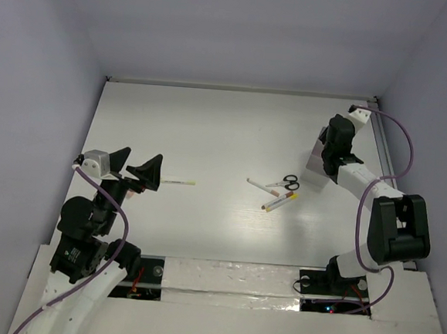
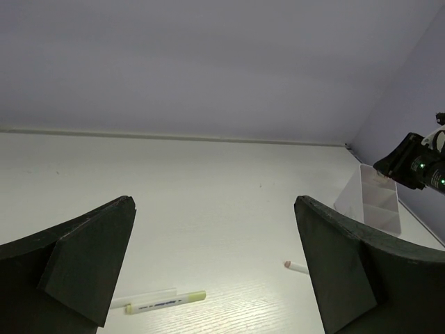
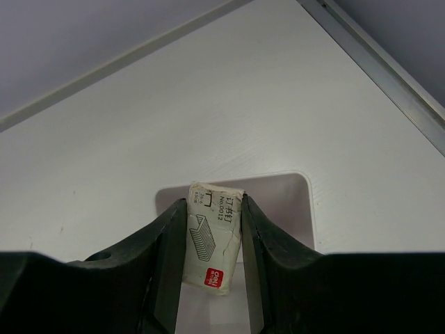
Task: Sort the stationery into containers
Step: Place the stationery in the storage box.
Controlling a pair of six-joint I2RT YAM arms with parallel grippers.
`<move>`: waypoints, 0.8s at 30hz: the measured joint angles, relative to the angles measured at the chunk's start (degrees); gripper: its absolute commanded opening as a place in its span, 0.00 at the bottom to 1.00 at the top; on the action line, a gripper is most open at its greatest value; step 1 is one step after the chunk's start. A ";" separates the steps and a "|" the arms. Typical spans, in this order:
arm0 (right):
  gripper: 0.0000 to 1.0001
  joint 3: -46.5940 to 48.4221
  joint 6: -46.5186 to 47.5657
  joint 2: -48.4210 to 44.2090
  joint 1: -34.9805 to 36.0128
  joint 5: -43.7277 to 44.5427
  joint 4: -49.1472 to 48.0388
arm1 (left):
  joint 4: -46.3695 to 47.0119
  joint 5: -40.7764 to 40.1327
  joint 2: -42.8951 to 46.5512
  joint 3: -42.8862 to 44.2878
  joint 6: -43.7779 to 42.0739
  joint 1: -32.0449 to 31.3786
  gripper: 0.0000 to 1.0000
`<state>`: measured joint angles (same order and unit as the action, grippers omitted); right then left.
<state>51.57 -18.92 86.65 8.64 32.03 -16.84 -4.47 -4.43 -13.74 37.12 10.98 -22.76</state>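
My right gripper [image 3: 213, 206] is shut on a small white staple box [image 3: 212, 243] and holds it just above the open top of a white boxy container [image 3: 295, 202]. From above, the right gripper [image 1: 332, 168] is over that container [image 1: 313, 166] at the right. Black-handled scissors [image 1: 287, 181] and three short white pens [image 1: 262, 187] [image 1: 280, 202] lie mid-table. A thin yellow-tipped stick [image 1: 178, 182] lies just right of my left gripper [image 1: 140, 163], which is open and empty above the table. In the left wrist view the left gripper [image 2: 214, 205] faces the stick [image 2: 163, 302] and a pen end [image 2: 295, 266].
The white table [image 1: 211, 127] is walled by grey panels on the left, back and right. A metal rail [image 1: 382, 145] runs along the right edge beside the container. The right arm's purple cable [image 1: 405, 150] loops near that wall. The container also shows in the left wrist view [image 2: 372, 202].
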 measured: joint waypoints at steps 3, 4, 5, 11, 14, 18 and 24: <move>0.43 0.00 -0.15 0.33 0.00 0.22 0.11 | 0.00 0.11 0.00 0.00 0.00 0.00 0.99; 0.45 0.00 -0.17 0.35 0.00 0.35 0.09 | 0.00 0.15 0.00 -0.02 0.00 0.00 0.99; 0.50 0.00 -0.17 0.33 0.00 0.44 0.04 | 0.00 0.17 0.00 0.00 0.00 0.00 0.99; 0.65 0.00 -0.35 0.33 0.00 0.57 0.11 | 0.02 0.37 0.00 -0.02 0.00 0.00 0.99; 0.66 0.00 -0.33 0.26 0.00 0.33 0.15 | 0.04 0.39 0.00 0.00 0.00 0.00 0.99; 0.62 -0.04 -0.37 -0.87 0.00 -4.02 0.39 | 0.07 0.57 0.00 -0.02 0.00 0.33 0.99; 0.43 0.59 -0.52 -2.64 3.74 -22.10 -0.66 | 0.28 0.55 -0.35 -0.02 0.04 1.20 0.99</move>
<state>52.16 -19.44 84.01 12.38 9.93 -17.50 -4.19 -3.88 -14.09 37.10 11.03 -21.56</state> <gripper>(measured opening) 0.488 0.990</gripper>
